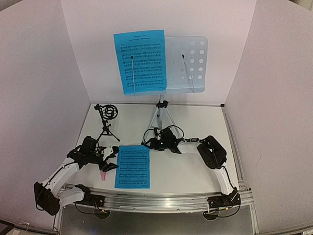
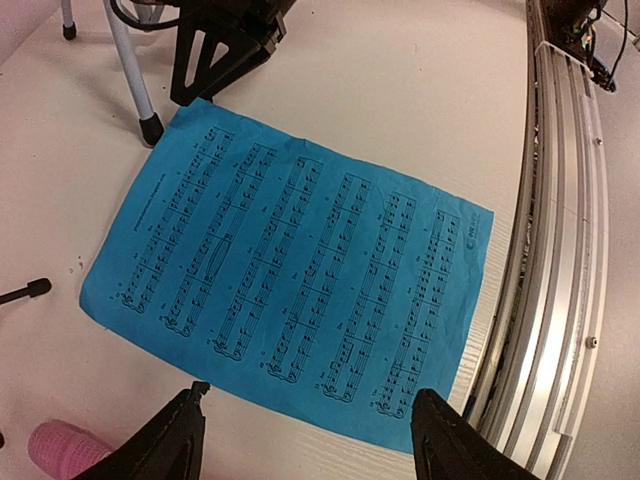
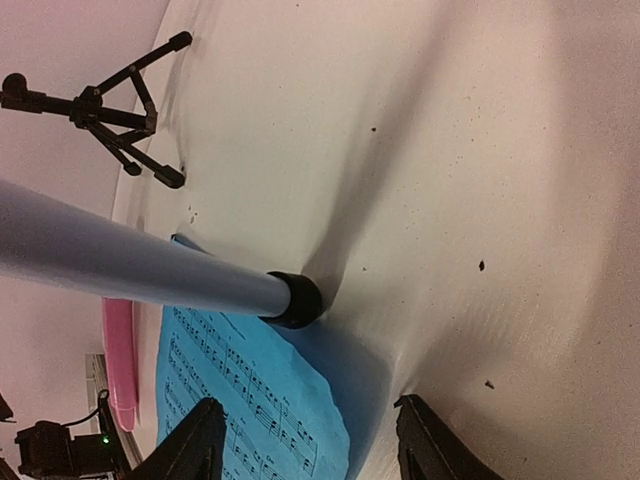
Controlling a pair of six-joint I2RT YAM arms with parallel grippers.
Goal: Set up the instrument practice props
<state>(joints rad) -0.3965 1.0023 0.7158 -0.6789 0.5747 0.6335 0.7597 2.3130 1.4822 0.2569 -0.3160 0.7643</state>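
The pale-blue perforated music stand [image 1: 193, 58] stands at the back on its slim tripod [image 1: 160, 115], with one bright-blue sheet [image 1: 140, 61] clipped on its left half. A second blue sheet [image 1: 132, 166] lies flat on the table; it also shows in the left wrist view [image 2: 290, 270]. My left gripper [image 2: 305, 425] is open and empty over the sheet's left edge. The pink microphone [image 1: 103, 175] lies on the table just outside its finger. My right gripper [image 3: 310, 440] is open and empty at the sheet's far corner [image 3: 250, 400], beside a stand leg's foot [image 3: 295, 300]. The small black ring-topped tripod [image 1: 107, 120] stands back left.
White walls close in the back and both sides. An aluminium rail [image 1: 161, 200] runs along the near edge, right beside the flat sheet. The stand's legs [image 2: 135, 85] and the right gripper's black fingers [image 2: 215, 50] sit close to the sheet's far end.
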